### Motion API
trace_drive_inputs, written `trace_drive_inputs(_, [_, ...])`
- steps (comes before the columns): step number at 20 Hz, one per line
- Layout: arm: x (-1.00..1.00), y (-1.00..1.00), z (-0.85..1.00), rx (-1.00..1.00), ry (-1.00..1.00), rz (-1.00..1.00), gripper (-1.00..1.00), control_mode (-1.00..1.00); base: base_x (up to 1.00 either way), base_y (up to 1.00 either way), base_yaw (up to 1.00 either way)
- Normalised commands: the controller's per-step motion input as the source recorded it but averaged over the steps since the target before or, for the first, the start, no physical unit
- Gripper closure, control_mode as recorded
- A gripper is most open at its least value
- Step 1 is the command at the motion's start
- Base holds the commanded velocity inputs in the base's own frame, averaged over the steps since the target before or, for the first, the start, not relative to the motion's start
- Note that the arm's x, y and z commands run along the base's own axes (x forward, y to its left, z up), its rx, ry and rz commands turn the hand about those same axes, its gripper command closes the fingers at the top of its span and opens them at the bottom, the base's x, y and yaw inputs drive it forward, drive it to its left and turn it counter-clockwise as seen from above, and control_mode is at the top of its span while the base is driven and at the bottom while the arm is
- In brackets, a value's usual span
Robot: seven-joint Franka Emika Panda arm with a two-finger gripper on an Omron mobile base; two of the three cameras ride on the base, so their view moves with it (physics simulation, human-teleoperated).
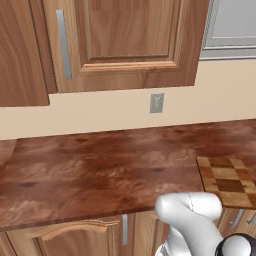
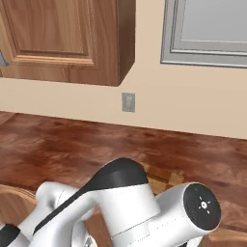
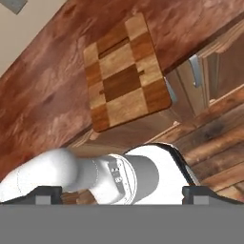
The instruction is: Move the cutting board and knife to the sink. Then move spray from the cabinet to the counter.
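White arm [image 1: 192, 215] links rise closest to both base cameras, and in the right base view the arm [image 2: 130, 202] covers most of the lower picture. In the hand view the gripper [image 3: 123, 195] has its two dark tips standing far apart at the bottom, released, with nothing clasped between them. It hangs well back from the board, out in front of the counter's edge.

The board [image 3: 126, 71] lies flat on the counter [image 3: 43, 95], one short end jutting past the front edge. Its tan and dark brown squares face up. A few thin dark lines cross its top; what they are cannot be told. In the left base view the board [image 1: 227, 181] sits at the far right, cut by the picture's edge, just behind the arm's upper link. In the right base view only a strip of the board [image 2: 164, 177] peeks out above the arm.

The counter [image 1: 100, 170] stretches away to the left of the board, reddish brown and glossy. Behind it on the cream wall is a grey outlet [image 1: 156, 103]. Above hangs a wooden cabinet [image 1: 125, 40] with a silver handle [image 1: 62, 45]. To the cabinet's right is a grey framed panel [image 2: 207, 31]. Below the counter, wooden doors [image 1: 75, 235] carry a short handle [image 1: 124, 229], and the hand view shows a plank floor [image 3: 214, 143].
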Motion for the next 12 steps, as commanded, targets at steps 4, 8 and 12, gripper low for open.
trace_drive_inputs(4, [-0.30, 0.00, -0.52, 0.24, 0.03, 0.03, -1.00, -1.00, 0.00, 0.00, 0.00])
trace_drive_inputs(8, [-0.38, 0.00, -0.61, 0.27, -0.02, 0.04, -1.00, -1.00, 0.00, 0.00, 0.00])
trace_drive_inputs(12, [-0.08, 0.00, -0.31, 0.25, -0.01, 0.03, -1.00, -1.00, 0.00, 0.00, 0.00])
